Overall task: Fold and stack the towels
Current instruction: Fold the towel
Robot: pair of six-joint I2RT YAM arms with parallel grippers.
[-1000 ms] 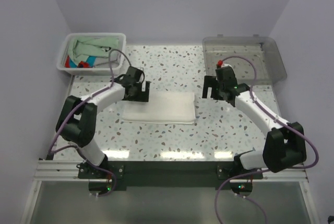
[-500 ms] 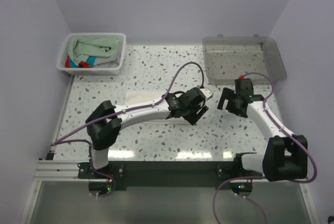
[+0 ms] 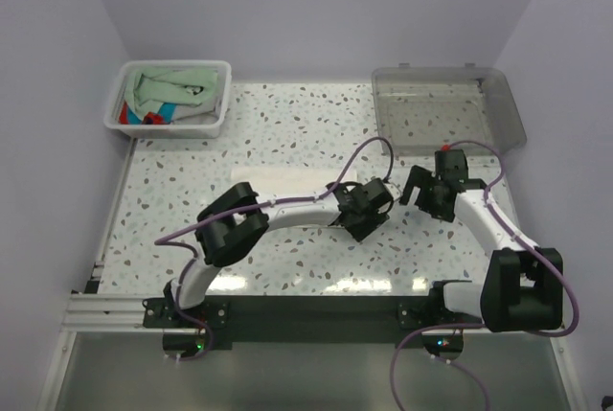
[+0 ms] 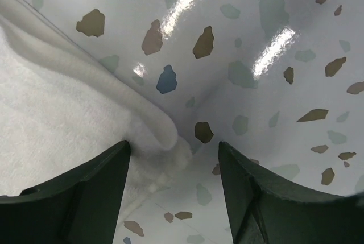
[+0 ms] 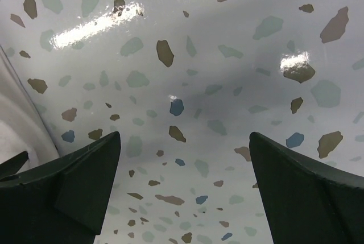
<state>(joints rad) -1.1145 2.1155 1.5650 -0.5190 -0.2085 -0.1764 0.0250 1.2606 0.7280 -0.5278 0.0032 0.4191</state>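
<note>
While the white towel lies flat on the desk, you have the left arm stretched across it toward the right, so much of the cloth is hidden in the overhead view. What shows of the towel runs side to side, its long axis parallel to the desk's near edge, with its right end under the left jaws. Your left jaws are open. In the left wrist view the two dark fingers stand apart, and the towel's thick folded corner reaches into the gap beside the left-hand finger. That corner points toward the bare speckled desk. Neither finger visibly pinches the cloth.

Your right jaws, on the right arm, are open wide as well and hold nothing. They hover just off the towel's right end, near the left jaws. In the right wrist view the fingers frame only speckled desk, with a sliver of the white towel at the left border.

At the far left corner the white basket holds more towels in a loose heap. A pale green one lies on top and a turquoise-and-red one peeks out beneath. You cannot make out which way those point. At the far right corner sits the clear tray.
</note>
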